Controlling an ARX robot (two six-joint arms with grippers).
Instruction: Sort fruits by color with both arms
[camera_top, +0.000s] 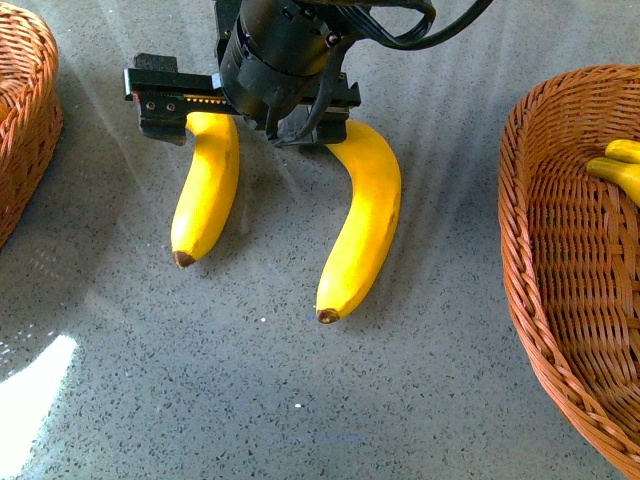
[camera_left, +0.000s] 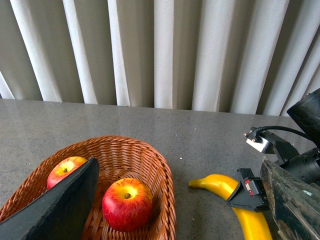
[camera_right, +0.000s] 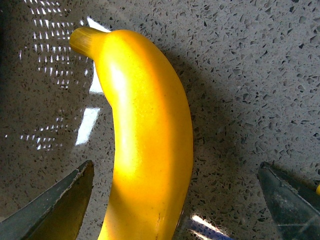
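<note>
The right end effector (camera_top: 242, 122) hangs spread, straddling the stem end of one banana (camera_top: 205, 190) on the speckled desk (camera_top: 300, 400), a second banana (camera_top: 362, 225) just beside, while the left end effector (camera_left: 170, 206), likewise spread, hangs by a wicker basket (camera_left: 168, 176) holding two apples (camera_left: 127, 204).

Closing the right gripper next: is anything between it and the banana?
Nothing visible. The right gripper is open, with the left banana bare between its fingers; the second banana lies beside it, outside the fingers.
</note>
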